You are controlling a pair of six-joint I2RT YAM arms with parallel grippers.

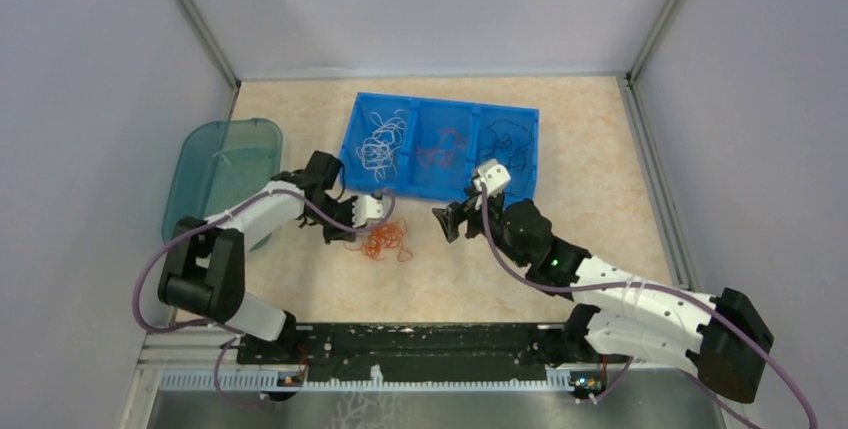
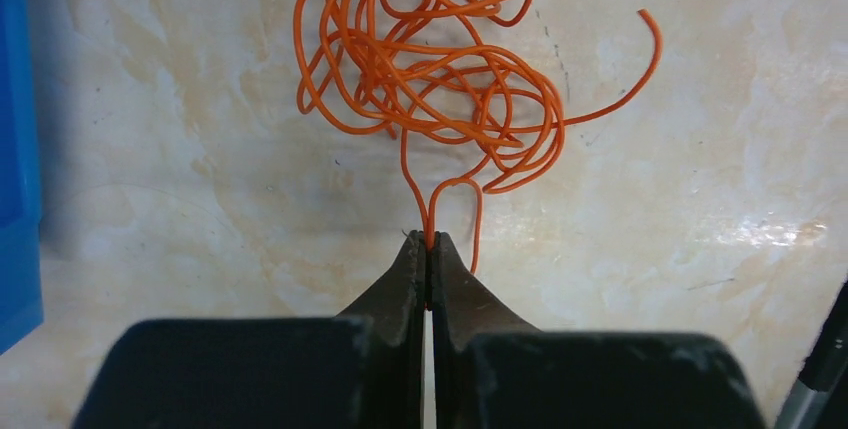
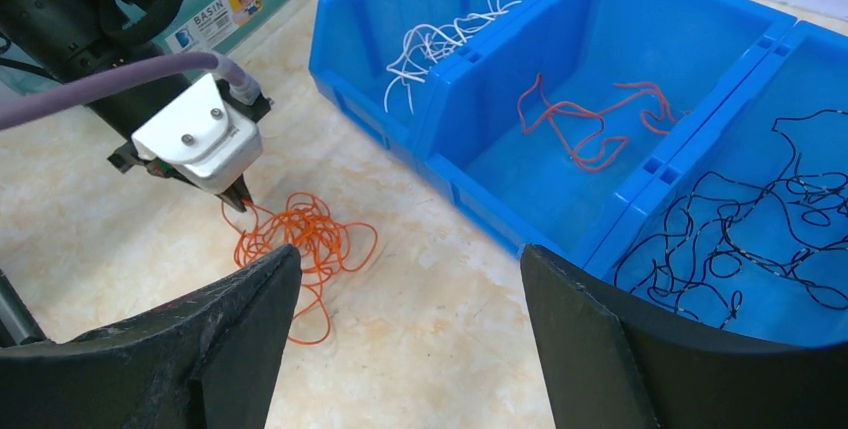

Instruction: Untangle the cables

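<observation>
A pale, marbled worktop (image 1: 600,149) sits inside plain grey walls. Toward its far side three blue bins (image 1: 445,102) stand in a row: white strands (image 1: 380,144) in the left one, a few red-orange strands (image 1: 445,149) in the middle and black strands (image 1: 510,139) in the right. A translucent teal tub (image 1: 222,174) lies at the left edge.

The work in hand is the orange tangle (image 2: 430,59), a loose knot of thin curly wire lying on the worktop just in front of the left bin. The left gripper (image 2: 428,244) is clenched at its very tips on one narrow loop drawn out of the left side of the knot. The right gripper (image 3: 410,339) hangs released, jaws wide, a little to the right of the tangle and touching nothing.

The hold looks thin. The wire is far finer than the fingers and is caught only at the tips, so a quick pull could let it slide out. The pinched loop runs straight back into the knot, and with nothing pinning the rest down, lifting would probably carry the whole clump up, or cinch it tighter, without freeing one strand. If the clump swings, it could also snag on the bin's front wall or drop among the white strands.
</observation>
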